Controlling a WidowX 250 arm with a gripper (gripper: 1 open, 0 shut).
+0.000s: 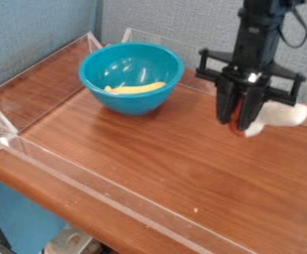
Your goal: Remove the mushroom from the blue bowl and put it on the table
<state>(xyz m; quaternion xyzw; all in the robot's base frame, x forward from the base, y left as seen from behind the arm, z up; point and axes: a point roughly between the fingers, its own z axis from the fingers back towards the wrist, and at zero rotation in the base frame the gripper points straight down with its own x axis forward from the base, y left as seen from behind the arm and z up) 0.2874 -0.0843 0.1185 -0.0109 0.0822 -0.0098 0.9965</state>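
A clear acrylic wall (37,74) edges the left side of the brown wood-grain table (156,169). Toward the back left stands the blue bowl (130,76), with a yellow banana-like piece (133,88) lying inside it. Well to the right, the black end effector (246,121) points straight down above the table, its fingers narrowed around the mushroom (278,118), whose pale body pokes out to the right of the fingers, well above the tabletop

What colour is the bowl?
Turquoise-blue, glossy: the blue bowl, clearest in the camera view.
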